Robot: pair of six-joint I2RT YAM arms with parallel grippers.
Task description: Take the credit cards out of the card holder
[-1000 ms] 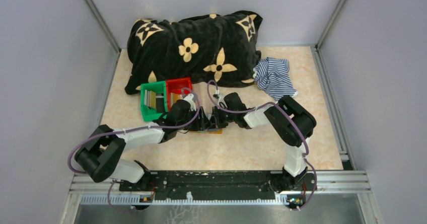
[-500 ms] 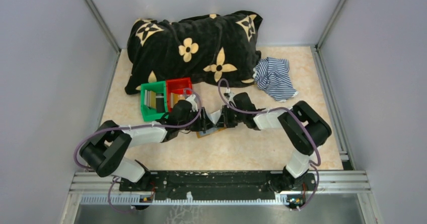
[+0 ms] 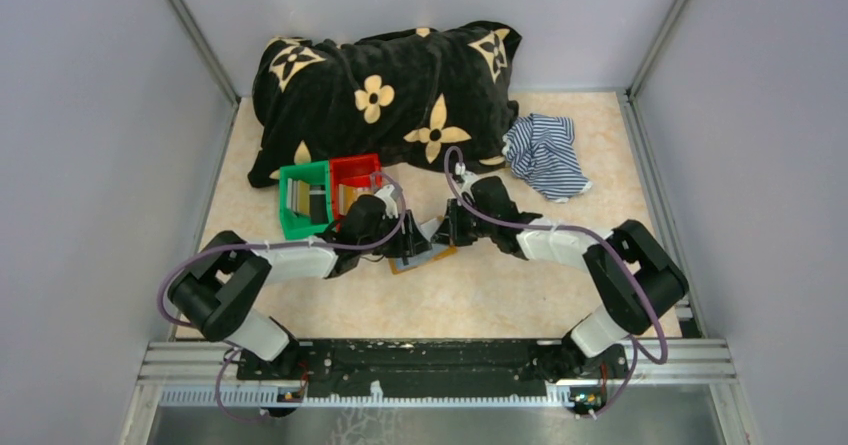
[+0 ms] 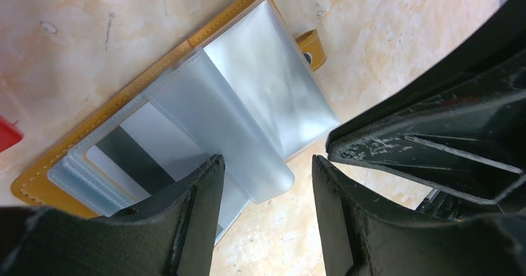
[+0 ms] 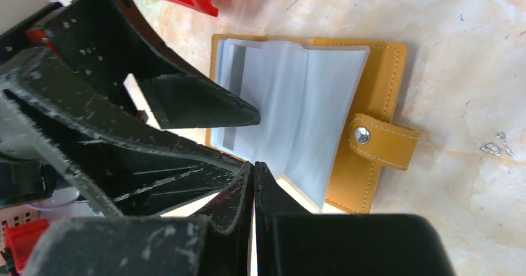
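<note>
Holder (image 5: 372, 102) lies open (striped card (image 4: 133, 158) inside); left claw (image 4: 267, 220) gapes astride a sleeve (image 4: 248, 102); right claw (image 5: 254, 167) pinched closed.

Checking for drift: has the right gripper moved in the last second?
Yes. The right gripper shifted rightward, away from the red bin and toward the striped cloth.

white-and-black arms (image 3: 295, 263) with looping purple cables (image 3: 290, 246); scuffed black gripper fingers (image 4: 186, 226).

The right arm's (image 3: 565, 246) elbow has swung out toward the worktop's (image 3: 500, 300) right edge. More of the card holder (image 3: 426, 259) now shows.
</note>
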